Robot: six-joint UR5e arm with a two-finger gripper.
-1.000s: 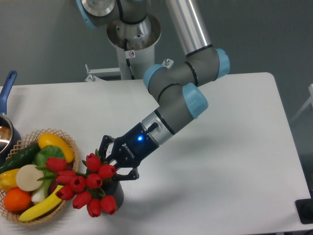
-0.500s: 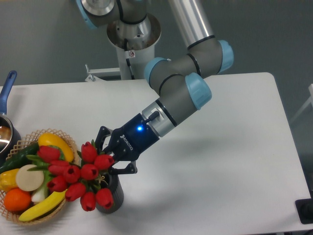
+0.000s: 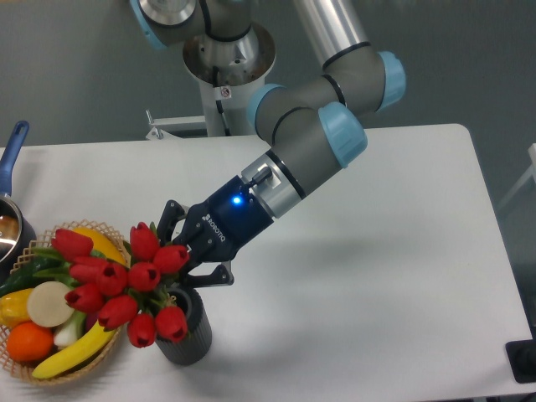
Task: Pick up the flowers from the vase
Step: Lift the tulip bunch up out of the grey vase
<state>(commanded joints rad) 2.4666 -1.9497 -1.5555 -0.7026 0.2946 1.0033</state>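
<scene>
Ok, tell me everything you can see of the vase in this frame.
The vase is a short, dark grey cylinder with ribbed sides, standing upright on the white table near its front edge, just right of the wicker basket. The red tulips lean out leftward over the basket and hide most of its mouth. The gripper sits just above it at the stems; the fingers do not touch the rim.
</scene>
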